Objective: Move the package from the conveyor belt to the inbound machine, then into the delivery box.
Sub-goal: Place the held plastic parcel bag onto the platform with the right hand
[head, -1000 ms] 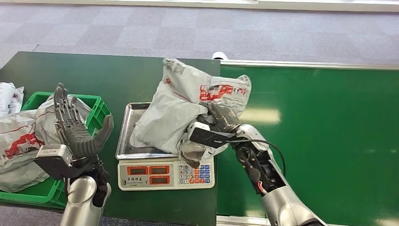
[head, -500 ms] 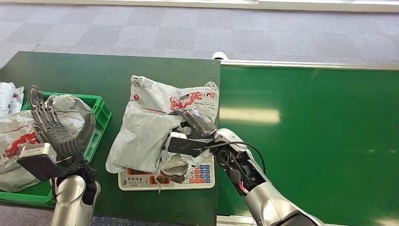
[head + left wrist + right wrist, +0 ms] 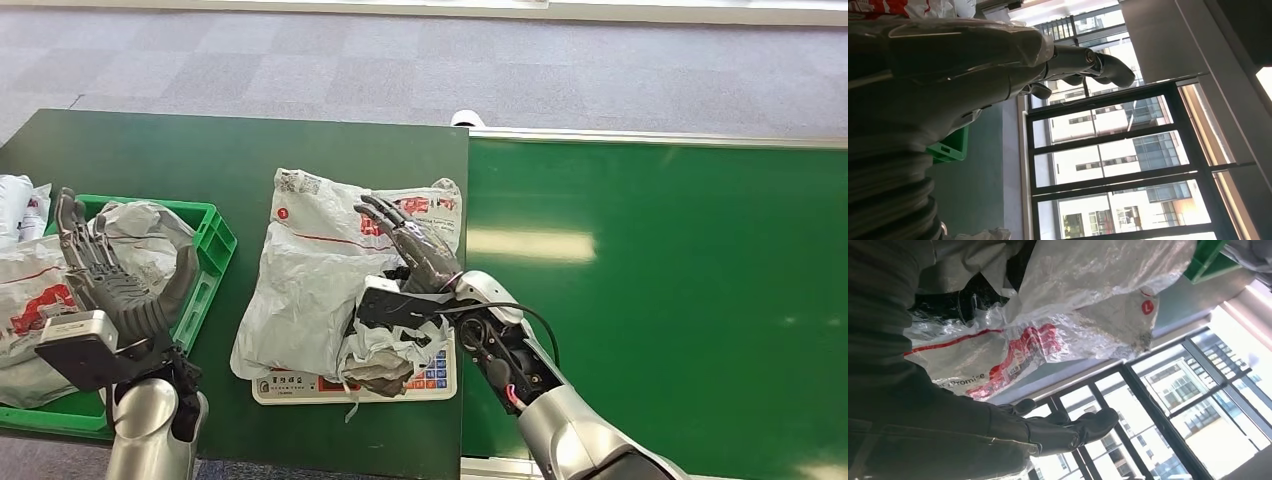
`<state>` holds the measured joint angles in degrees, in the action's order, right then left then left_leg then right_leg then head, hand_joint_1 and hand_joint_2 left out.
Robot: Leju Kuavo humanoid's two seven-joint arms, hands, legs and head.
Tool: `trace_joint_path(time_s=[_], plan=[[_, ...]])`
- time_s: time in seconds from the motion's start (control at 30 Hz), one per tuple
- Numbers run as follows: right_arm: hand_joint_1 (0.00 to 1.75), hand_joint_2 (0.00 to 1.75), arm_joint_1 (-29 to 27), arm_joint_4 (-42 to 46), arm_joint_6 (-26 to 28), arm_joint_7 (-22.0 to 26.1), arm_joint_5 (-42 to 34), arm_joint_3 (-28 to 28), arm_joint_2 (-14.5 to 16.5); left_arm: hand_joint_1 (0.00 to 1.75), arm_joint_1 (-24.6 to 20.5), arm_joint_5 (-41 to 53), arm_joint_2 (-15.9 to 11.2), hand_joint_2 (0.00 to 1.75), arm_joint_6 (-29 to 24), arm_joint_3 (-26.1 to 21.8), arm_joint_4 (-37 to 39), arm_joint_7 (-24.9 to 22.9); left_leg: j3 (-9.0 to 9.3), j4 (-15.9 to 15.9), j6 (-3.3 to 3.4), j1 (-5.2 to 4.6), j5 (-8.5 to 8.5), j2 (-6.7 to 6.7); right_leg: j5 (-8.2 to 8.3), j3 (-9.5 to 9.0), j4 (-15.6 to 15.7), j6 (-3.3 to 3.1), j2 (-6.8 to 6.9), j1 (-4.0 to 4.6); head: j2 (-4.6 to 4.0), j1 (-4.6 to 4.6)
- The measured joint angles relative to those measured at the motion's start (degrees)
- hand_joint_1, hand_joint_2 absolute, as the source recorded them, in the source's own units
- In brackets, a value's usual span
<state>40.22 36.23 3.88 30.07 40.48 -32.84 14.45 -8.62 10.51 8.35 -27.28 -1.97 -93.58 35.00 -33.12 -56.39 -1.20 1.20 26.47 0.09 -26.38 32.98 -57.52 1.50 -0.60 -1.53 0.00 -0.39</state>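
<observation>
Right hand, fingers spread, above the package lying on the scale; left hand open, empty.

The scale is almost wholly covered by the package; a strip of its front panel and some keypad buttons are left showing, and the display cannot be read. The green crate is cut off at the picture's left edge and partly hidden behind the left hand. The printing on the package is too small to be read.
</observation>
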Motion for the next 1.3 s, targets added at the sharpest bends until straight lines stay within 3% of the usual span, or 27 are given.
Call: trace_joint_path(time_s=[0.1,0.2,0.4,0.6,0.83,1.07,1.3], plan=[[0.0,1.75,-0.9,2.3,-1.7,2.8,-5.5,1.5,0.0,0.0,0.4,0.7,0.1,1.75,1.7,0.1,-0.2,-0.5,0.01,0.0,0.0,0.0,0.0,0.0,0.0,0.01,0.0,0.0,0.0,0.0,0.0,-0.01],[0.0,1.75,-3.0,6.2,-6.8,4.9,-13.4,3.7,0.1,0.0,0.5,1.1,0.1,1.75,4.8,1.0,-0.5,-1.8,0.0,0.0,0.0,0.0,0.01,0.0,0.0,0.02,0.0,0.0,0.0,0.0,0.0,0.0],[0.0,1.75,-8.5,15.9,-12.2,5.1,-25.4,7.1,0.4,0.0,0.1,2.2,0.1,1.75,9.6,4.1,-0.5,-5.0,0.0,0.0,-0.01,0.0,0.02,0.02,-0.01,0.03,0.0,0.0,0.0,0.0,0.0,0.0],[0.0,1.75,-13.1,23.2,-14.0,4.3,-30.6,8.7,0.3,0.0,-0.9,3.9,-0.2,1.75,12.3,7.0,-0.1,-7.7,0.01,0.0,-0.01,0.0,0.02,0.02,0.0,0.05,0.0,0.0,0.0,0.0,0.0,-0.01],[0.0,1.75,-17.3,30.6,-13.0,3.4,-31.9,9.9,0.3,0.0,-4.3,13.6,-1.4,1.75,14.7,11.5,3.6,-15.6,0.0,0.0,-0.01,0.0,0.01,0.03,0.0,0.05,0.0,0.0,0.0,-0.01,0.0,-0.01],[0.0,1.75,-20.9,40.2,-10.9,2.6,-30.8,9.5,0.2,0.0,-10.1,31.7,-2.0,1.75,17.1,16.8,12.8,-27.3,-0.01,0.0,-0.01,0.0,0.01,-0.02,0.0,0.08,0.0,0.0,0.03,-0.01,0.0,0.0],[0.0,1.75,-22.0,48.9,-8.9,-0.5,-29.8,8.1,0.3,0.0,-22.2,46.2,-0.2,1.75,21.1,22.9,35.6,-35.6,0.02,0.0,0.01,-0.01,-0.02,0.0,0.02,-0.01,0.0,0.0,0.03,-0.02,0.0,-0.01]])
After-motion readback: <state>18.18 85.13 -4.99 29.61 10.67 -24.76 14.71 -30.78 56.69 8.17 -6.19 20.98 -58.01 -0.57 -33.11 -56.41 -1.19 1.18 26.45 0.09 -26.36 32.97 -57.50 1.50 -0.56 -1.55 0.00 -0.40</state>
